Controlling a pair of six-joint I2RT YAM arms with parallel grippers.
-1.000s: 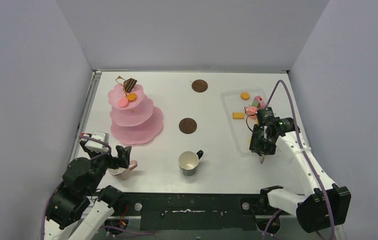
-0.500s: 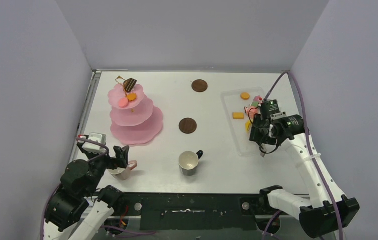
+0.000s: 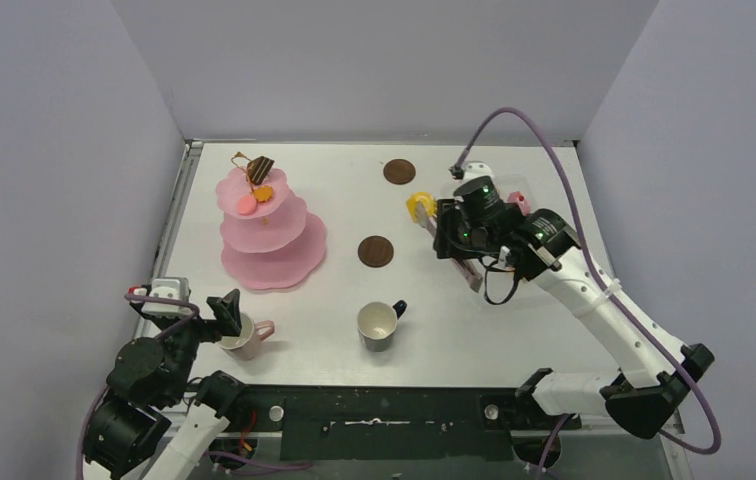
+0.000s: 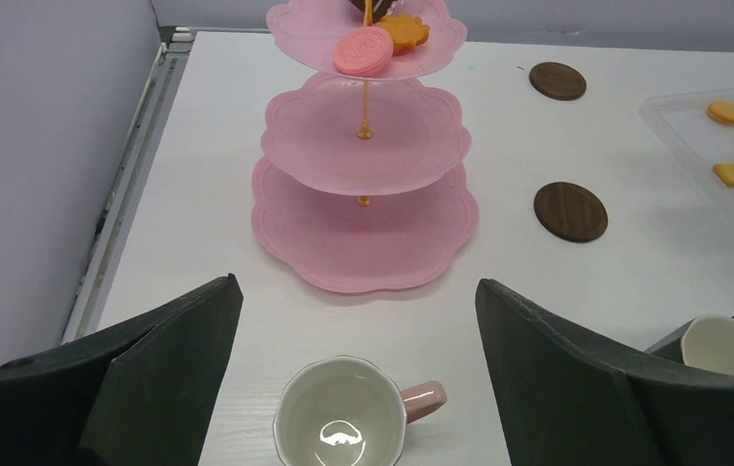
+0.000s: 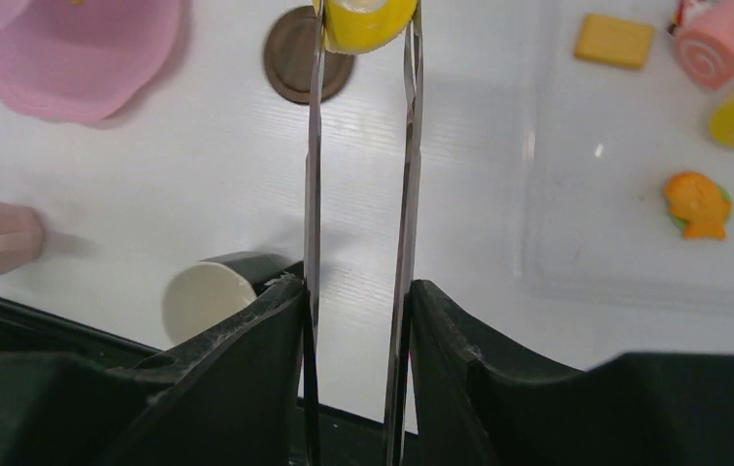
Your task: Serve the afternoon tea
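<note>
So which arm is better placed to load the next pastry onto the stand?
Right. The right gripper is shut on the tongs, which pinch a yellow pastry. The left gripper hangs open by the pink mug.

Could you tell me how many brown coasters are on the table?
2: the far coaster near the back edge; the middle coaster right of the pink stand. Neither is covered.

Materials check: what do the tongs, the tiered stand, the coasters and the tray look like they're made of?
Tongs: likely metal; thin blades with a grey sheen.
Stand: probably plastic; matte, uniform pink, thin moulded scalloped tiers.
Coasters: wood or wood-look; dark brown, faint grain, no gloss.
Tray: clear plastic; see-through, with glossy highlights along the rim.
</note>
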